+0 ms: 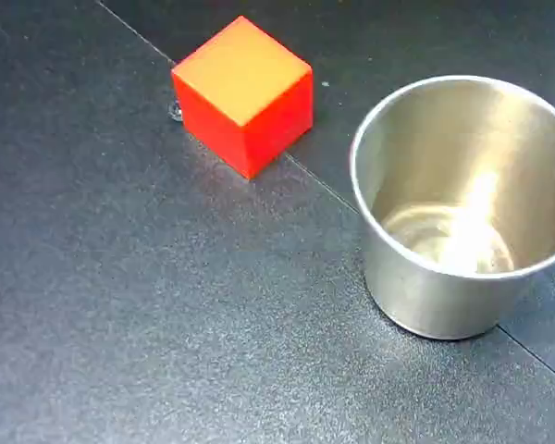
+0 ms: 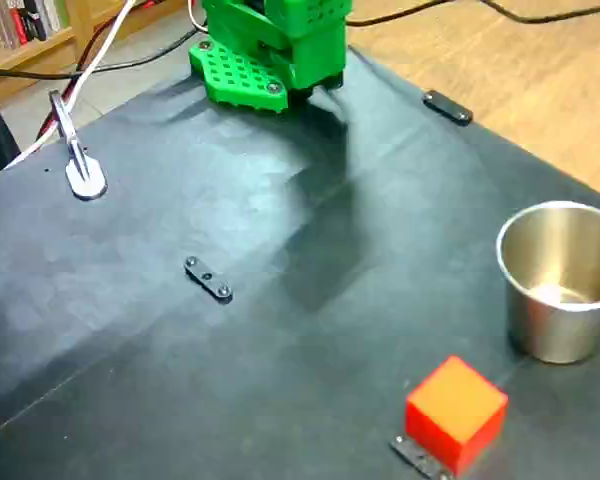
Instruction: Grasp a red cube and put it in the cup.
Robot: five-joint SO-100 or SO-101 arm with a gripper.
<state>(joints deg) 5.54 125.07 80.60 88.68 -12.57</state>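
Observation:
The red cube [image 1: 245, 92] sits on the dark table at the upper left in one fixed view, resting flat and free. The same red cube [image 2: 456, 412] lies near the bottom edge in the other fixed view. The steel cup [image 1: 462, 208] stands upright to the cube's right, a short gap apart, and its shiny inside is empty. In the wider fixed view the cup [image 2: 562, 280] stands at the right edge, beyond the cube. No gripper fingers show in either view; only the arm's green base [image 2: 275, 45] is seen at the top.
The black table [image 2: 180, 380] has a seam line and small metal brackets [image 2: 209, 279] on it. A metal clamp [image 2: 77, 160] and cables sit at the far left edge. Wooden floor lies beyond the table's right edge. The arm's shadow falls mid-table.

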